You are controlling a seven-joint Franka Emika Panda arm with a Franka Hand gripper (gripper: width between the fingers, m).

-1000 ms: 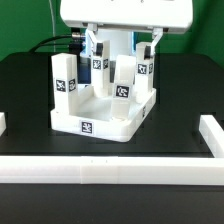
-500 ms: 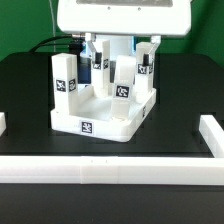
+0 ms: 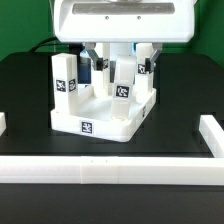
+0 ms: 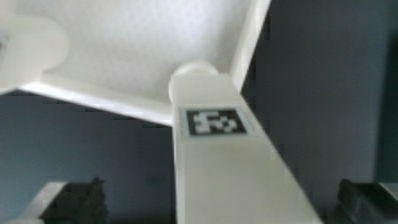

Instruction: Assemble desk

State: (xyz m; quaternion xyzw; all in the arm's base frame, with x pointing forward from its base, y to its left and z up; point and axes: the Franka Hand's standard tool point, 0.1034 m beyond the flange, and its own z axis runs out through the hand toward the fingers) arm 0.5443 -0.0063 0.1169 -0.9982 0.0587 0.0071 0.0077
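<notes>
Gripper [image 4: 214, 195] is wide open and holds nothing; in the wrist view its two dark fingertips [image 4: 71, 200] stand well apart on either side of a tagged white leg [image 4: 222, 150], not touching it. The leg's long axis runs straight away from the claw toward the desk top [image 4: 160, 50], so it sits centred between the jaws and directly below them.

In the exterior view the claw hangs over the near right corner of the desk [image 3: 103, 105], which lies upside down on the black table [image 3: 25, 85], middle of the scene, four legs up. It straddles the near right leg; the fingers show below the arm housing.

My guess: next is a straight descent, then close across the leg's width. White border bar [image 3: 110, 170] lies near, well apart.
</notes>
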